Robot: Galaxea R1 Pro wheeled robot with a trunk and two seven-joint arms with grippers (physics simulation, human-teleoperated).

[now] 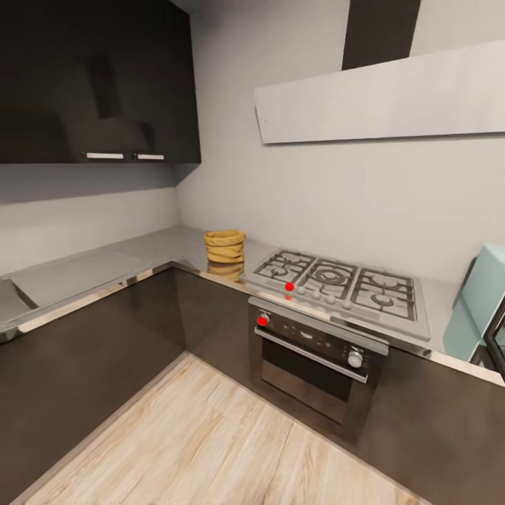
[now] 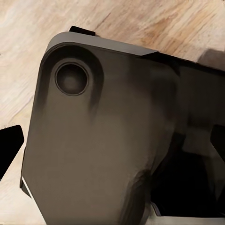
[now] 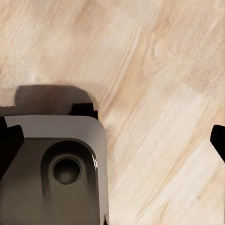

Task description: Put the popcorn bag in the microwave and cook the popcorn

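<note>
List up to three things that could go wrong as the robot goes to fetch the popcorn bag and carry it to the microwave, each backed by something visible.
1. The popcorn bag sits deep in the corner of the countertop, so the reach may be long and cramped.
2. The gas hob lies between the bag and the microwave; a low carry could snag its grates.
3. The bag's open top faces up; tilting it might spill the contents.

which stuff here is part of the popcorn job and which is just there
Part of the job:
popcorn bag, standing near the counter corner
countertop under it
microwave, pale blue, at the right edge, cut off by the frame

Just there:
gas hob
oven below it
wall cabinets
range hood
wooden floor
</note>
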